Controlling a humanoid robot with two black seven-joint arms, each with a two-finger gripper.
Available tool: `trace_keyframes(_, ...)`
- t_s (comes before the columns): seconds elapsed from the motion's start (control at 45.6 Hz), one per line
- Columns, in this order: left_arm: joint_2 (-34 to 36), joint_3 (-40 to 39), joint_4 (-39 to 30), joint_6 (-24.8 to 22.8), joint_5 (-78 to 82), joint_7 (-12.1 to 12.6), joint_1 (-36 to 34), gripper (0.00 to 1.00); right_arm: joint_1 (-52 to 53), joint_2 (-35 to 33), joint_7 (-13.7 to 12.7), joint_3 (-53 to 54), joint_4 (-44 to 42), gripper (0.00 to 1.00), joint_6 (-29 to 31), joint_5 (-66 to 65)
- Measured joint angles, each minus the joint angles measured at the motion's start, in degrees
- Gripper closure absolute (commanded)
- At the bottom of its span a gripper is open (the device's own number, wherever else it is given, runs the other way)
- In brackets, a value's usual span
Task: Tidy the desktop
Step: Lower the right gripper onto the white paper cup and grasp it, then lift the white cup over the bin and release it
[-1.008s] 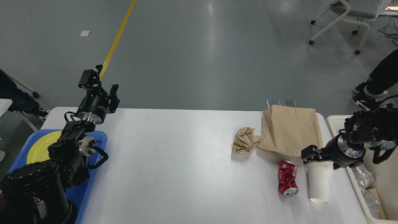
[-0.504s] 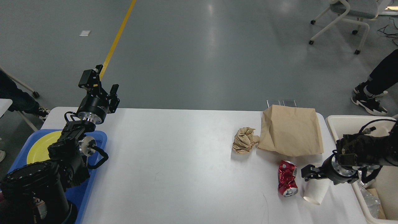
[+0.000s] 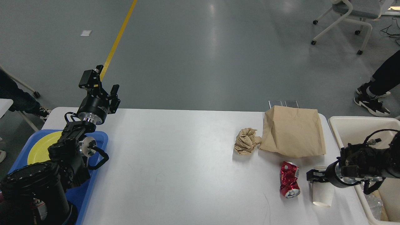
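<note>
bin [image 3: 345,123]: cut by right edge | right end effector [image 3: 313,176]: grip unclear (dark)

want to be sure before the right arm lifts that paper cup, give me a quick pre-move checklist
1. Right gripper at the white paper cup rim: ok.
2. Fingers closed firmly on the cup: cannot tell.
3. Cup upright on the desktop: not ok.
4. Crushed red can close beside the cup, could be bumped: not ok.
5. Cream bin at right within view as drop spot: ok.
6. Left gripper away from the work area: ok.
</note>
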Motion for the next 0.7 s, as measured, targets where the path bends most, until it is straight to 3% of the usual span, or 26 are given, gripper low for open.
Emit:
trace_keyframes(0.263,0.0,0.0,0.0,0.0,0.0,0.0,0.0,0.04,3.4,-5.5,0.3,3.9,2.3,1.0,-1.0,0.3)
trace_keyframes(0.46,0.0,0.0,0.0,0.0,0.0,0.0,0.0,0.04,16.7,-14.5,0.5,4.7,11.9,1.0,0.6,-0.2)
trace_keyframes(0.548,0.0,0.0,0.0,0.0,0.0,0.0,0.0,0.04,25.8,-18.8,0.5,4.4,16.7,1.0,4.8,-0.2)
trace_keyframes(0.701,0.0,0.0,0.0,0.0,0.0,0.0,0.0,0.04,43.3,-24.4,0.5,4.9,19.3,1.0,18.9,-0.2)
